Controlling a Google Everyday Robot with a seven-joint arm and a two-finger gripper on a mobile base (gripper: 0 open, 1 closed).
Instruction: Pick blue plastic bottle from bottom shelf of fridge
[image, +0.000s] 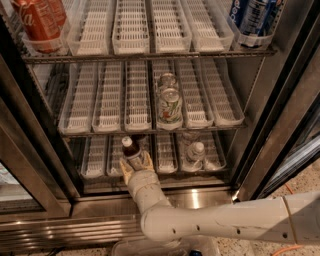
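The fridge (280, 125) fills the view, door open, with a steel base and dark door frames. Its wire racks carry rows of white slotted trays (137, 95). The white arm (225, 220) comes in from the lower right, runs across the front of the base and bends up into the fridge. The top rack holds red cola containers (37, 22) at the far left and blue cans (252, 17) at the far right. On the middle rack, two green-and-white cans (170, 102) stand one behind the other in a lane right of centre.

The bottom shelf (95, 157) is the shortest level. A clear water bottle (196, 151) stands in one of its right-hand lanes. The gripper (136, 162) is at the front edge of this shelf, left of centre, pointing upward. Its pale fingers (148, 161) are open on both sides of the blue bottle (131, 150). That bottle has dark shoulders and sits between the fingers at the front of the shelf, leaning slightly left, well apart from the water bottle.
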